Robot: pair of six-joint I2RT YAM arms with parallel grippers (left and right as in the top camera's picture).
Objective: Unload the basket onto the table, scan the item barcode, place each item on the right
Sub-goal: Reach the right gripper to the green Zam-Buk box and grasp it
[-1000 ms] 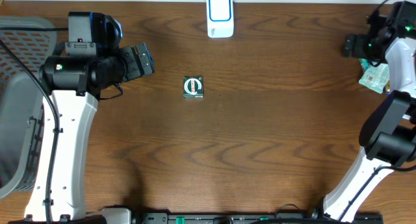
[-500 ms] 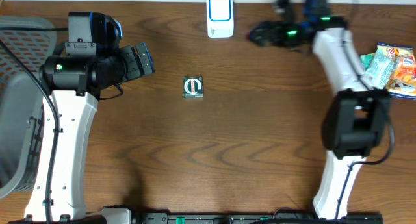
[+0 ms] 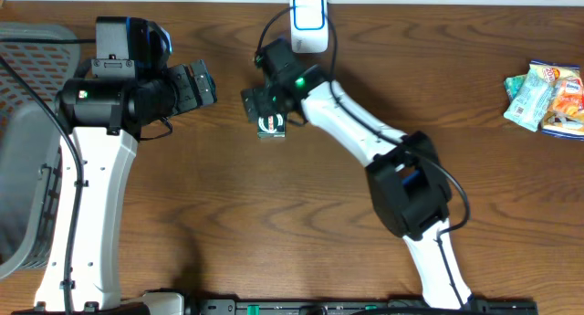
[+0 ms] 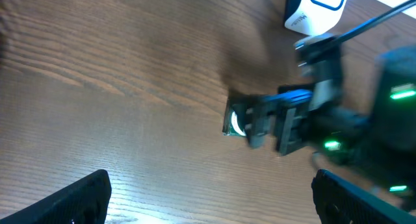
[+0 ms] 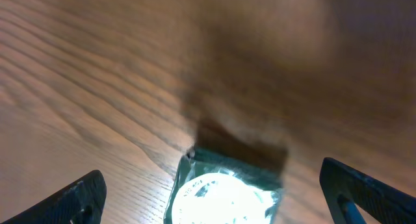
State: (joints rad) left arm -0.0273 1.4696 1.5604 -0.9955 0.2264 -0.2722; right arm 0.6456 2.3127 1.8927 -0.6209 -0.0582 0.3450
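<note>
Overhead: one green packet [image 3: 272, 128], one white scanner [image 3: 309, 23], one grey basket [image 3: 36, 48].

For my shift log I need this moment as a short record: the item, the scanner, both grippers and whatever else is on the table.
item: small dark green packet, flat on the table
scanner: white, blue-rimmed, at the far edge beyond the packet
right gripper: open, over the packet, nothing gripped
left gripper: open, to the left, apart from the packet
also: snack bags at the right edge; grey basket at the left
</note>
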